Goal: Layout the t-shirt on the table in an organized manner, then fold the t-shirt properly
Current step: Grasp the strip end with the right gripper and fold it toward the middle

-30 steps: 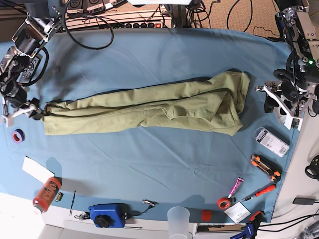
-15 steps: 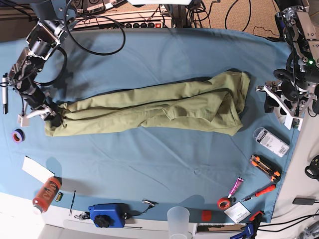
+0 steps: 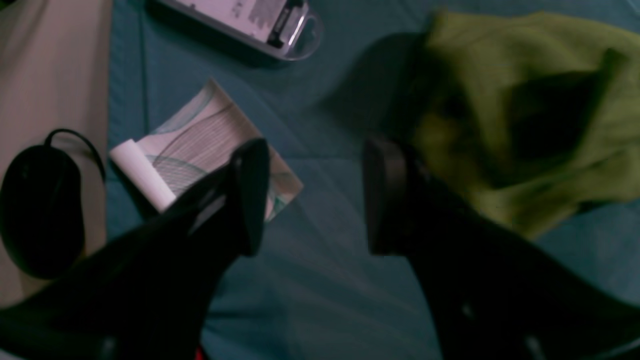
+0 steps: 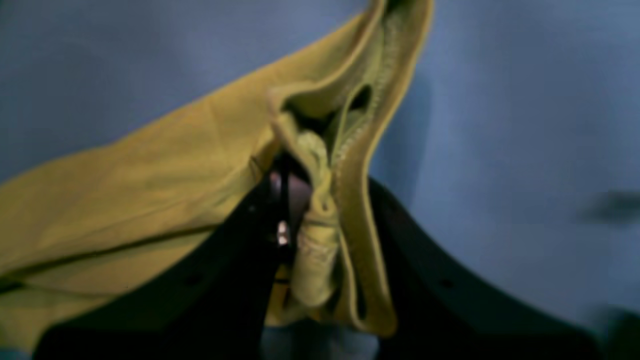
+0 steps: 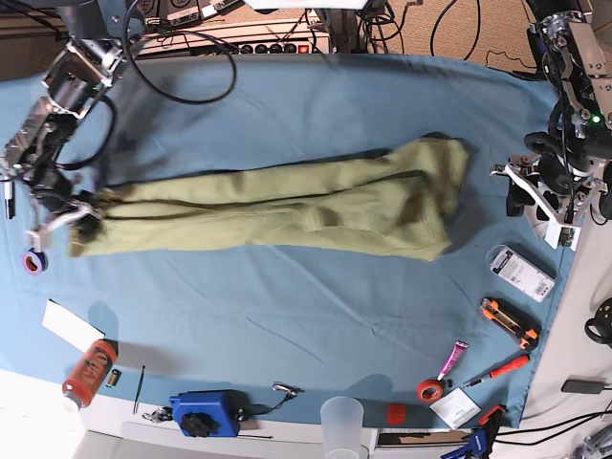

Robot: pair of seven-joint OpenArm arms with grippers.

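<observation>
The olive-green t-shirt (image 5: 287, 206) lies as a long, narrow bunched strip across the middle of the light-blue table (image 5: 287, 316). My right gripper (image 5: 81, 218) is at the strip's left end. In the right wrist view the right gripper (image 4: 320, 200) is shut on a folded, stitched edge of the t-shirt (image 4: 150, 175), which stands up between the fingers. My left gripper (image 5: 532, 196) hovers off the shirt's right end. In the left wrist view the left gripper (image 3: 314, 165) is open and holds nothing, and the t-shirt (image 3: 550, 100) lies just to its right.
A clear plastic package (image 5: 519, 273), an orange cutter (image 5: 509, 322), a screwdriver (image 5: 497, 371) and red tape (image 5: 430, 389) lie at the right edge. A purple tape roll (image 5: 34, 260), white paper (image 5: 72, 325), red can (image 5: 89, 373), blue device (image 5: 201, 413) and cup (image 5: 342, 421) line the left and front.
My right gripper has closed on the shirt's left end and drawn it leftward. The shirt is about as long as before and its right end has slid left. The left arm has not moved.
</observation>
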